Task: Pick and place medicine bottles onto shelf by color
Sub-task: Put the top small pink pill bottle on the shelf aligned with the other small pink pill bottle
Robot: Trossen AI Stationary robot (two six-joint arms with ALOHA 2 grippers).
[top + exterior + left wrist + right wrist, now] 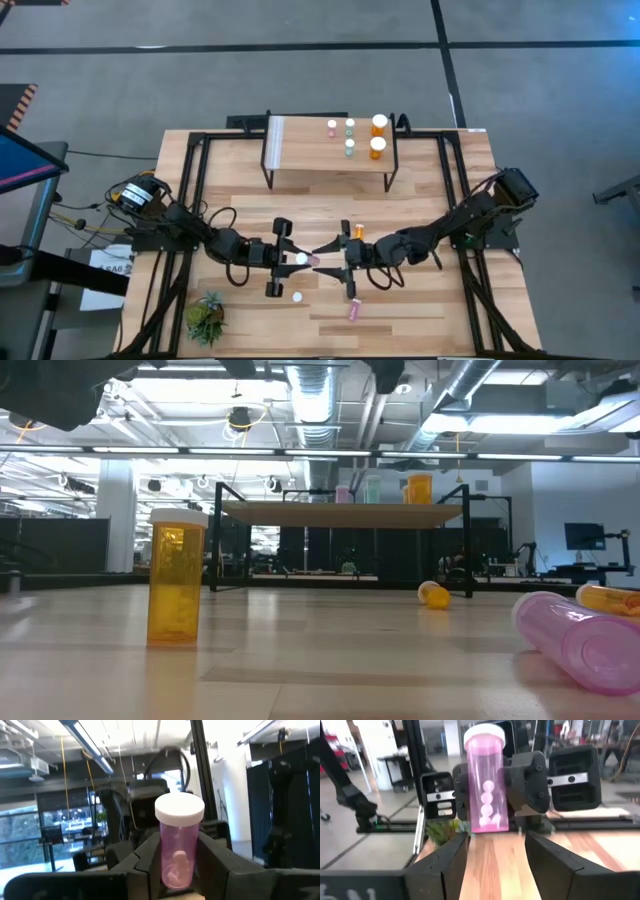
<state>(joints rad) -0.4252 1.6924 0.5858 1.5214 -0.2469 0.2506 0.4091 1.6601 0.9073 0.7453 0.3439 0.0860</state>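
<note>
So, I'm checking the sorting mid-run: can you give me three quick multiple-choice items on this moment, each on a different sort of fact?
1. Where is the raised pink bottle?
A. standing on the shelf
B. in the fingers of the left gripper
C. beside the plant

2. How many bottles stand on the shelf?
A. two
B. five
C. nine

3. How is the loose pink bottle near the table's front edge?
A. lying on its side
B. upright
C. stacked on another bottle

Key:
1 B: the left wrist view shows the fingers flanking it.
2 B: one pink, two teal and two orange.
3 A: the low view shows it flat on the wood.
</note>
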